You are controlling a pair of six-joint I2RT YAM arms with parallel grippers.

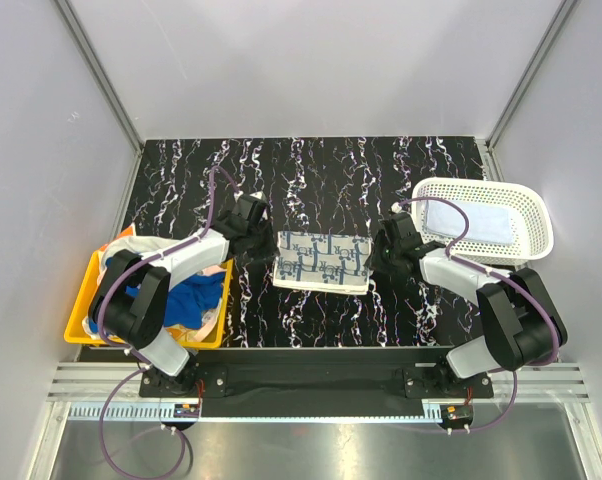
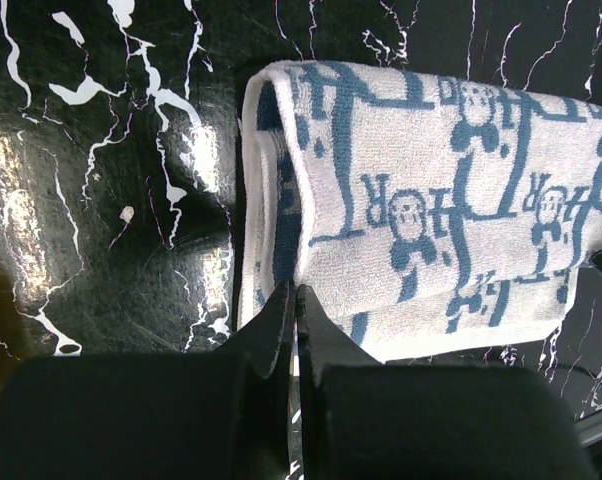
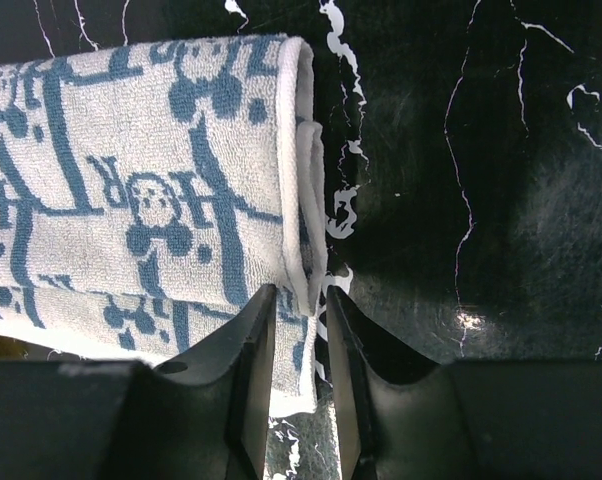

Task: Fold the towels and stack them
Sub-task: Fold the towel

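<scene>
Near-left of patterned towel [image 1: 321, 261]: yellow bin [image 1: 81, 322], heaped towels [image 1: 193, 298] waiting. Towel lies folded between the grippers. Left gripper [image 2: 293, 292] is closed at its left end, probably steadying the fold. Right gripper [image 3: 299, 295] is slightly parted astride its right hem, no squeeze evident. Far-right: basket [image 1: 537, 212], folded towel [image 1: 471, 221] starting the stack.

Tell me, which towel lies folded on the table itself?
The white towel with the blue pattern. The pale towel lies in the white basket; the other towels are heaped in the yellow bin.

Bright, even light leaves white glare patches on the glossy tabletop [image 2: 41, 200] in both sharp wrist views.
</scene>
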